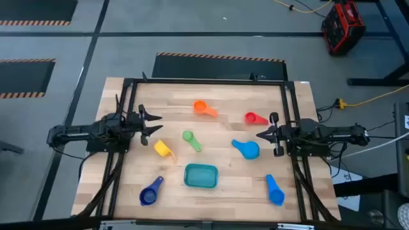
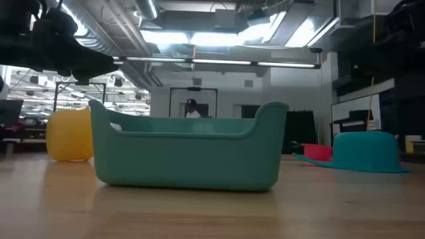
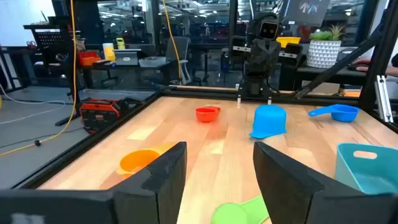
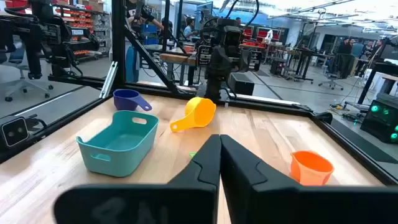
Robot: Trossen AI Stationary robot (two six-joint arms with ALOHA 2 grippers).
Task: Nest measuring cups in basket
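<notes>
Several measuring cups lie scattered on the wooden table: orange (image 1: 204, 108), red (image 1: 255, 118), green (image 1: 192, 140), yellow (image 1: 164, 149), light blue (image 1: 246, 149), blue (image 1: 275, 190) and dark blue (image 1: 151, 191). The light blue cup (image 3: 269, 120) rests mouth down. The teal basket (image 1: 200, 176) stands near the front middle, with nothing showing inside it (image 4: 121, 142). My left gripper (image 1: 156, 123) hovers open at the table's left, with nothing between its fingers (image 3: 168, 174). At the right, my right gripper (image 1: 259, 134) is shut and holds nothing, between the red and light blue cups.
A black frame (image 1: 204, 82) runs along the table's far and side edges. The green and light blue cups lie between the two grippers. A red case (image 1: 342, 27) and cables sit on the floor beyond the table.
</notes>
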